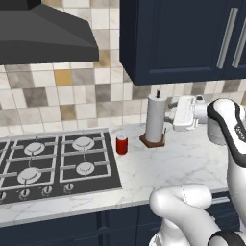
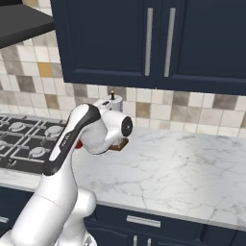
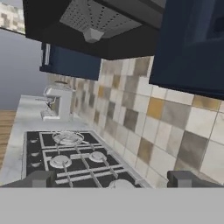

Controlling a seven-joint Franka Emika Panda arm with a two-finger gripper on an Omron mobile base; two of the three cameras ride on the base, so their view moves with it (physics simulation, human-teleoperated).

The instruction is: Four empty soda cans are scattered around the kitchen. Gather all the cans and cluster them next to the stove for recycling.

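Note:
One red soda can (image 1: 122, 144) stands upright on the marble counter, just right of the black stove (image 1: 53, 163). A sliver of the same can (image 2: 78, 142) peeks out behind my arm. My gripper (image 1: 168, 120) hangs above the counter, right of the can, close in front of the paper towel roll and pointing left. In the hand view the gripper (image 3: 111, 179) looks along the stove (image 3: 72, 157), its fingertips (image 3: 38, 178) wide apart with nothing between them. It is open.
A tall white paper towel roll (image 1: 156, 122) on a dark base stands behind my hand. The range hood (image 1: 43, 38) hangs over the stove, with navy wall cabinets (image 1: 182, 38) to its right. A white appliance (image 3: 57, 103) sits beyond the stove.

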